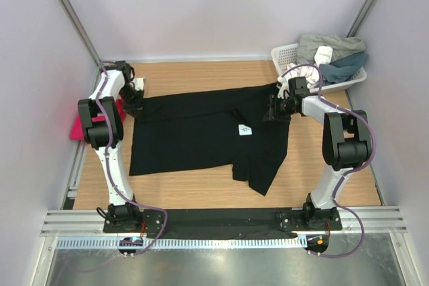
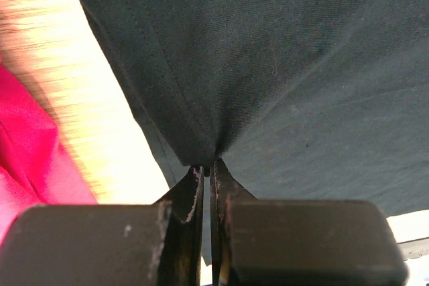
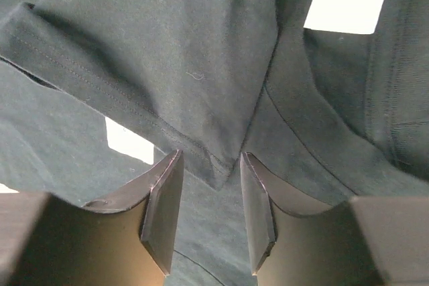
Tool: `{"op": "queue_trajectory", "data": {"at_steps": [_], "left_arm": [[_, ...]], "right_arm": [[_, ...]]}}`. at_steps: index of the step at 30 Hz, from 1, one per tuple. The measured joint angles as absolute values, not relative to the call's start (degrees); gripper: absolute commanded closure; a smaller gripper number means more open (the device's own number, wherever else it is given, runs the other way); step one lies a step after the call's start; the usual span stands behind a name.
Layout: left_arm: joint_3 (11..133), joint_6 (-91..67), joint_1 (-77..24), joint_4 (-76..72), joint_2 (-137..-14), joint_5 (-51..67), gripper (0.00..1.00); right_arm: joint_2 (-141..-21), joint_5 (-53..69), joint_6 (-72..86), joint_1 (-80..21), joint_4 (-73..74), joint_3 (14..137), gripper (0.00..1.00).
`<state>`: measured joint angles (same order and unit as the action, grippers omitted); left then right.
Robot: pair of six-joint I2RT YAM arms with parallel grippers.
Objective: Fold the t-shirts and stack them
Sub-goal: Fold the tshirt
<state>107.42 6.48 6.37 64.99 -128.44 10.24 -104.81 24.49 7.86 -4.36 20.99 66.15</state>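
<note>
- Left gripper (image 2: 208, 169) is pinched tight on an edge of the black shirt (image 1: 201, 132). The cloth fans out in taut creases straight ahead of its fingertips.
- Right gripper (image 3: 211, 165) has its jaws part-way apart, with a hemmed corner of the same shirt between them. The pads do not look pressed onto the cloth, so treat that corner as not gripped.
- You have the black shirt spread mostly flat on the table (image 1: 201, 195) between the two grippers. One flap trails toward the arm bases on the near side of the right gripper, and a white tag (image 1: 245, 129) shows just inboard of that gripper.
- The pink shirt (image 2: 27, 165) lies bunched just beside the left gripper on its outer side, with bare wood between it and the black one.
- A basket (image 1: 289, 55) of other clothes sits just behind the right gripper.
- My read is that you are taking hold of both ends of the strip already folded over along the black shirt's far side; nothing is stacked yet.
- Next, you need the right jaws shut squarely on that corner, hem included. Then lift both ends together with even tension so the cloth neither bunches nor slips out of the left pinch.
</note>
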Motion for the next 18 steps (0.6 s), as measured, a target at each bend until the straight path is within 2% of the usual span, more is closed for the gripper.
{"op": "queue_trajectory", "data": {"at_steps": [10,18], "left_arm": [[107.8,6.5,6.3,65.0,-128.5,10.2,1.00],[109.1,6.4,6.3,65.0,-128.5,10.2,1.00]], "right_arm": [[-105.6,25.7,8.8,-4.4,21.4,65.8,0.57],[-104.9,25.9,9.0,-4.4,21.7,62.8,0.63]]}}
